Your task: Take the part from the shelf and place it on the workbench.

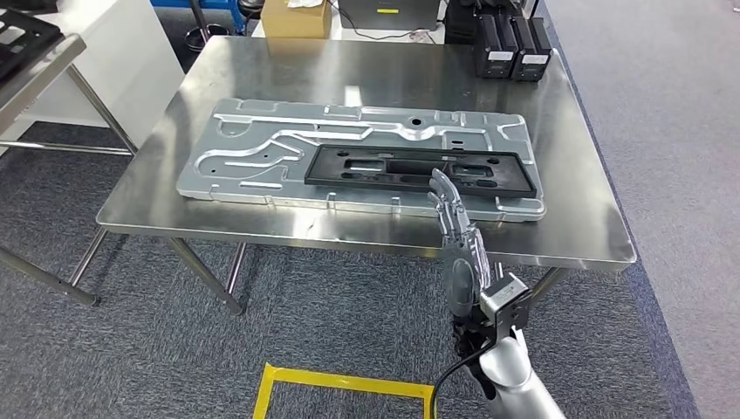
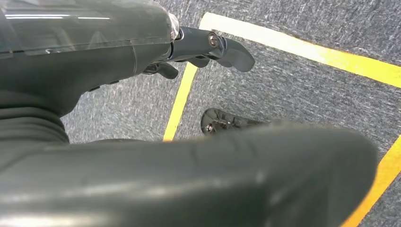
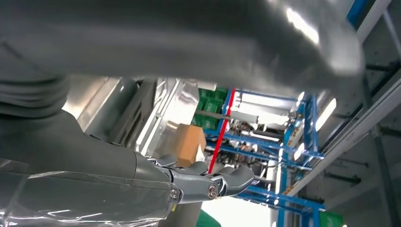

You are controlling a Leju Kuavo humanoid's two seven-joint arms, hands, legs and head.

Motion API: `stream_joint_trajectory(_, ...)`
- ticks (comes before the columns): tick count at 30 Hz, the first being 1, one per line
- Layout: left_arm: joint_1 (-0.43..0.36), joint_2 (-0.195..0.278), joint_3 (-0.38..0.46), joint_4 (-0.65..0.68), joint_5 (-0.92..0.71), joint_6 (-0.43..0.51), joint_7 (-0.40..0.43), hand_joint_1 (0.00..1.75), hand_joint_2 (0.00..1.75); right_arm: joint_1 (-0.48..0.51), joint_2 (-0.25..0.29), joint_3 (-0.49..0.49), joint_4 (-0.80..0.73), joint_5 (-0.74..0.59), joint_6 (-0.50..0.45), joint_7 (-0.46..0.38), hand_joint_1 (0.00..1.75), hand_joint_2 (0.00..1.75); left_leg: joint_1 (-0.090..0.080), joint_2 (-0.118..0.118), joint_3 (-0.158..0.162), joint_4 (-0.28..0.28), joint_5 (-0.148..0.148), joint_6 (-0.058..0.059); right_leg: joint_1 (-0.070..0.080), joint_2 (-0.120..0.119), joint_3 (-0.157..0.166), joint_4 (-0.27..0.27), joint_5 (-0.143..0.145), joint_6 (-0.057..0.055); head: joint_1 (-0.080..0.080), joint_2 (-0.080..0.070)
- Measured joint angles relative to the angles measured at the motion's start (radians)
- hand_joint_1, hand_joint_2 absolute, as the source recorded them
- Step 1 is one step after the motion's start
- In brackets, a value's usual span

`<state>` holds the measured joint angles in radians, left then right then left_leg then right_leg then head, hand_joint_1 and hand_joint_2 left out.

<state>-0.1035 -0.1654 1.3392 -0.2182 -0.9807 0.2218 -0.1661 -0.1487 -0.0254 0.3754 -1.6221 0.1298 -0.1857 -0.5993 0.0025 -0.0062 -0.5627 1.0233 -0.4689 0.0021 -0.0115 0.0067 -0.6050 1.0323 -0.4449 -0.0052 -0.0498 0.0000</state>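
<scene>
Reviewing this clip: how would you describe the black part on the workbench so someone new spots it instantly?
Start at the shiny stainless steel workbench in the head view. A large silver stamped metal panel lies across it, and on that panel's right half rests the flat black rectangular frame. Unlike the two upright black boxes at the far corner, it is long, flat and has slot cutouts.

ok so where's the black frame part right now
In the head view the black frame part lies flat on the large silver panel on the steel workbench, toward its right, just beyond the right hand.

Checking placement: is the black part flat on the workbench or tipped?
Flat. The black part lies level on the grey panel on the workbench; the right hand is open and holds nothing.
</scene>
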Motion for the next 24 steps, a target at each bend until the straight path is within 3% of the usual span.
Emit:
stream_joint_trajectory(2,-0.001,-0.002,0.002,0.000,0.000,0.001,0.006,0.00,0.00,0.016,0.005,0.011,-0.007,0.015,-0.014,-0.009,0.00,0.00,-0.002,0.000,0.002,-0.006,0.006,0.007,-0.001,-0.001,0.000,-0.002,0.003,0.013,0.000,0.000)
stream_joint_trajectory(4,-0.002,-0.005,0.003,0.000,0.001,0.002,0.012,0.00,0.00,0.032,0.007,0.021,-0.016,0.042,-0.039,-0.023,0.00,0.00,0.002,0.002,0.003,-0.016,0.017,0.018,-0.002,-0.001,-0.008,0.017,-0.015,0.023,0.001,0.000)
stream_joint_trajectory(7,-0.003,-0.008,0.003,0.000,0.001,0.002,0.019,0.00,0.00,0.058,0.009,0.031,-0.021,0.080,-0.087,-0.037,0.00,0.00,0.003,0.006,-0.001,-0.021,0.026,0.029,-0.004,-0.002,-0.077,0.179,-0.115,0.031,0.002,0.000)
stream_joint_trajectory(8,-0.003,-0.009,0.003,0.000,0.000,0.002,0.021,0.00,0.00,0.070,0.010,0.035,-0.021,0.087,-0.102,-0.039,0.00,0.00,0.002,0.006,-0.004,-0.020,0.028,0.030,-0.004,-0.002,-0.102,0.238,-0.140,0.033,0.002,0.000)
stream_joint_trajectory(9,-0.002,-0.010,0.003,0.000,0.000,0.002,0.023,0.00,0.00,0.082,0.011,0.038,-0.021,0.092,-0.114,-0.040,0.00,0.00,0.002,0.007,-0.007,-0.018,0.028,0.031,-0.004,-0.003,-0.111,0.266,-0.146,0.034,0.002,0.000)
stream_joint_trajectory(10,-0.002,-0.011,0.003,0.000,-0.001,0.002,0.025,0.00,0.00,0.094,0.013,0.042,-0.021,0.094,-0.123,-0.041,0.00,0.00,0.001,0.007,-0.009,-0.016,0.029,0.030,-0.004,-0.003,-0.101,0.257,-0.133,0.033,0.002,0.000)
stream_joint_trajectory(12,-0.002,-0.012,0.003,0.000,-0.001,0.002,0.029,0.00,0.00,0.112,0.021,0.048,-0.021,0.093,-0.136,-0.040,0.00,0.00,0.001,0.007,-0.012,-0.009,0.029,0.028,-0.004,-0.005,-0.030,0.137,-0.075,0.029,0.002,0.000)
stream_joint_trajectory(14,-0.003,-0.014,0.003,0.000,-0.001,0.002,0.032,0.00,0.00,0.126,0.030,0.050,-0.025,0.091,-0.144,-0.038,0.00,0.00,-0.002,0.006,-0.016,-0.001,0.028,0.020,0.000,-0.006,0.030,0.026,-0.039,0.022,0.002,0.000)
stream_joint_trajectory(18,-0.003,-0.014,0.003,0.000,-0.004,0.002,0.036,0.00,0.00,0.153,0.045,0.052,-0.034,0.085,-0.150,-0.031,0.00,0.00,-0.003,0.005,-0.024,0.004,0.030,-0.002,0.002,-0.005,0.032,-0.003,-0.020,0.000,0.001,0.000)
stream_joint_trajectory(19,-0.002,-0.014,0.003,0.000,-0.004,0.002,0.036,0.00,0.00,0.157,0.048,0.052,-0.034,0.082,-0.151,-0.029,0.00,0.00,-0.001,0.005,-0.031,0.018,0.013,-0.009,0.001,-0.006,0.028,-0.006,-0.014,-0.008,0.001,0.000)
stream_joint_trajectory(21,-0.002,-0.014,0.003,0.000,-0.007,0.001,0.036,0.00,0.00,0.164,0.056,0.052,-0.035,0.072,-0.151,-0.027,0.00,0.00,0.003,0.005,-0.062,0.103,-0.061,-0.020,-0.002,-0.009,0.013,-0.010,0.001,-0.019,0.000,0.000)
stream_joint_trajectory(23,-0.002,-0.014,0.003,0.000,-0.010,-0.001,0.036,0.00,0.00,0.173,0.061,0.052,-0.035,0.065,-0.150,-0.026,0.00,0.00,0.006,0.005,-0.099,0.225,-0.139,-0.029,-0.002,-0.009,-0.008,-0.009,0.015,-0.022,-0.001,0.000)
stream_joint_trajectory(24,-0.002,-0.014,0.003,0.000,-0.011,-0.002,0.036,0.00,0.00,0.176,0.062,0.052,-0.034,0.063,-0.149,-0.025,0.00,0.00,0.007,0.005,-0.107,0.265,-0.158,-0.031,-0.001,-0.010,-0.018,-0.009,0.022,-0.021,-0.001,0.000)
